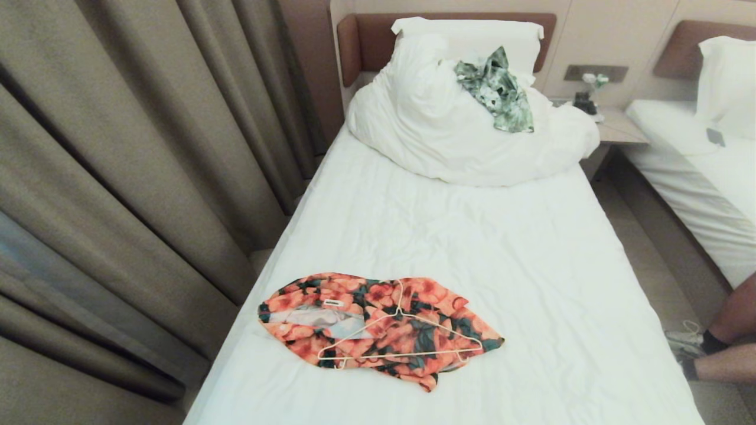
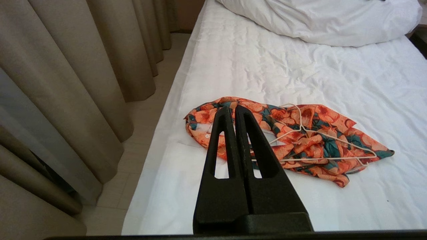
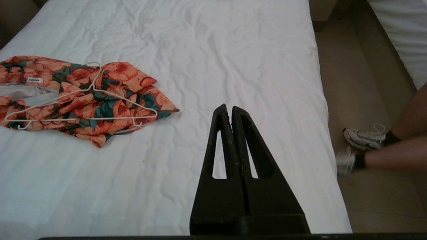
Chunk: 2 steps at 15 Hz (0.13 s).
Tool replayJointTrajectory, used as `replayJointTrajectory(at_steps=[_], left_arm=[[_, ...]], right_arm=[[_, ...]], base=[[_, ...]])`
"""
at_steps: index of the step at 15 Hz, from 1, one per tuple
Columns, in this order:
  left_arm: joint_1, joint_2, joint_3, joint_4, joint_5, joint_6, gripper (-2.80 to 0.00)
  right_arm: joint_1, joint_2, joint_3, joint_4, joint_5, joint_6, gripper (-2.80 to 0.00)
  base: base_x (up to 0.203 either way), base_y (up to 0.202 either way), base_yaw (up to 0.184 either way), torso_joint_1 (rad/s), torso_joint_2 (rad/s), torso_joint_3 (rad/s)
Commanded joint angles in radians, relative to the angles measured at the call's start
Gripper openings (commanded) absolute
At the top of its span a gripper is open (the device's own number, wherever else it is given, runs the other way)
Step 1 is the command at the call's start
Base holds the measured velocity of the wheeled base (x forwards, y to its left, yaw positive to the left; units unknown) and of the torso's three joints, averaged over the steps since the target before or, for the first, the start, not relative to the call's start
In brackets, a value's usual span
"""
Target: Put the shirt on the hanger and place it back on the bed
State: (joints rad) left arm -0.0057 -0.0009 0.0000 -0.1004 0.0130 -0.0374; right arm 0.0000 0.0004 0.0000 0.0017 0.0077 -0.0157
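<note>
Orange-flowered shirt (image 1: 378,321) is lying crumpled near the foot of the bed (image 1: 460,236), with the hanger (image 1: 397,336) resting loose on top of it, so nothing is hanging yet. Left gripper (image 2: 233,108) and right gripper (image 3: 227,108) are both sitting clenched and empty short of it, leaving the whole job ahead.

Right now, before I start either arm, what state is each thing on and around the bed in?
shirt: crumpled flat on the sheet, not on the hanger.
hanger: lying loose on top of the shirt.
bed: sheet wrinkled.
duvet: bunched at the headboard end.
leafy-print garment: crumpled on the duvet.
left gripper: fingers shut, empty.
right gripper: fingers shut, empty.
person's legs: beside the bed, on the right.
</note>
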Motion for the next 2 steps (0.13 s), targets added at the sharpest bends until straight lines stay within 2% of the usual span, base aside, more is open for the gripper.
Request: replayJointTrajectory(at_steps=[1, 2], left_arm=[[0.0, 0.001, 0.04, -0.001, 0.001, -0.001, -2.8], [0.0, 0.002, 0.04, -0.001, 0.001, -0.001, -2.8]], right_arm=[[0.0, -0.001, 0.002, 0.0, 0.0, 0.002, -2.8], [0.0, -0.002, 0.002, 0.0, 0.0, 0.01, -2.8]], base=[[0.0, 0.0, 0.0, 0.0, 0.0, 0.0], [0.0, 0.0, 0.0, 0.0, 0.0, 0.0]])
